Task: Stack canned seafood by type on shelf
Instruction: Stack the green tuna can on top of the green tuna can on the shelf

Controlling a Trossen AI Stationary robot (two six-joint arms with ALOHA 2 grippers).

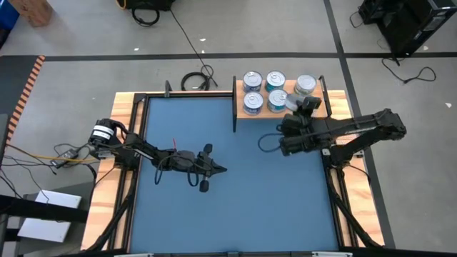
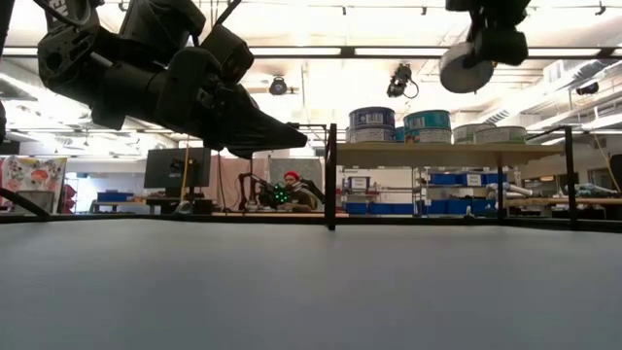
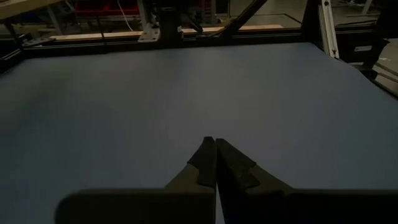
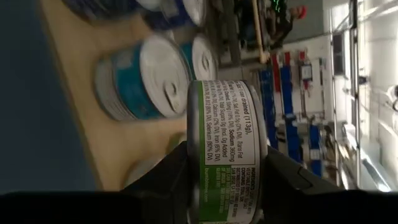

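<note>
From above, the right gripper (image 1: 300,104) holds a tin (image 1: 294,101) over the shelf (image 1: 258,108), probably to stack it. Its wrist view shows jaws pinching the tin. The left gripper (image 1: 220,169) waits, jaws pressed together.

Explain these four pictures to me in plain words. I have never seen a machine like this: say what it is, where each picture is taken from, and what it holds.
This is a robot with two dark arms at a table covered by a blue mat. Each arm ends in a two-finger pincer.

One picture looks straight down from above, one looks level across the table, and two come from cameras on the arms' wrists.

The left pincer hangs shut and empty over the mat.

The right pincer is shut on a tin with a green-edged printed label, held above the shelf, a small wooden board with black posts at the mat's far edge. Several tins with silver tops already stand there in stacks.
</note>
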